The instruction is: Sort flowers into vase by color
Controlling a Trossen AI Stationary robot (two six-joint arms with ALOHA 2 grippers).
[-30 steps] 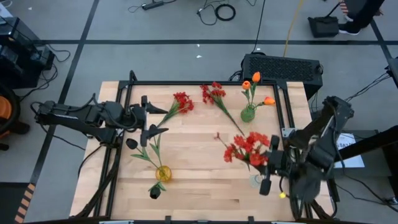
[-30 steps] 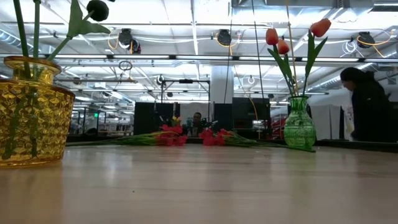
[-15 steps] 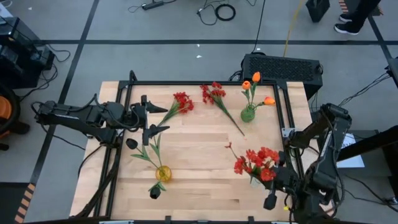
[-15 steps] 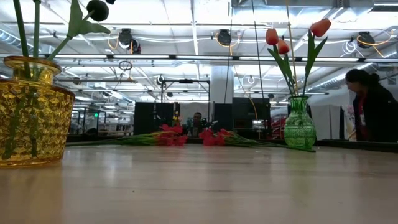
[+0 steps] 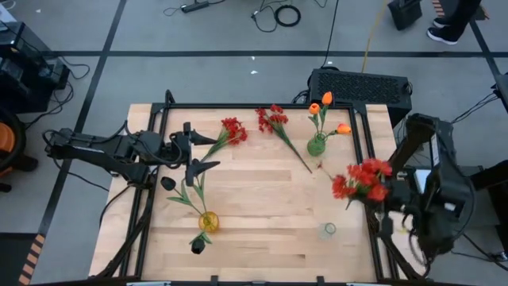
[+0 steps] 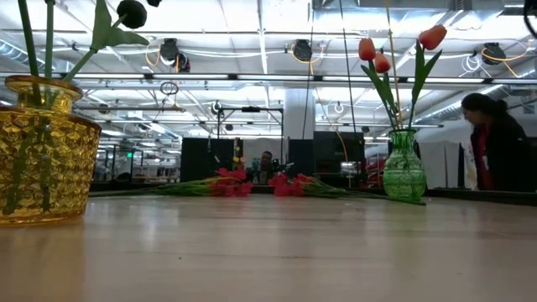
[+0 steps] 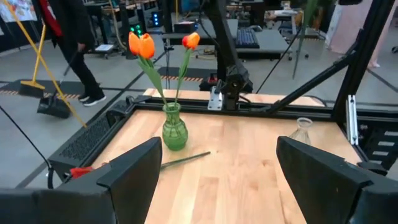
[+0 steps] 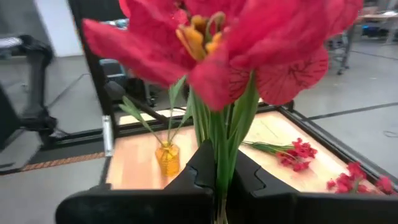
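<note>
Wooden table (image 5: 262, 230), right gripper (image 8: 217, 177) clamped on red flowers (image 5: 361, 179) — left gripper (image 7: 214, 177) spread apart

Counting three vases on the worktop (image 5: 262, 238): one yellow vase (image 5: 208, 221), one green vase (image 5: 316, 145), one clear vase (image 5: 329, 230).
Counting three red flower clusters: two red clusters lying flat (image 5: 232, 129) (image 5: 272, 119), one red cluster (image 5: 361, 179) being carried above the worktop's right edge.
Counting three orange tulips (image 5: 326, 99) standing in the green vase.
Counting two black tulips (image 5: 168, 183) around the yellow vase; exact number partly hidden.
Counting two arms, each with one tool.
</note>
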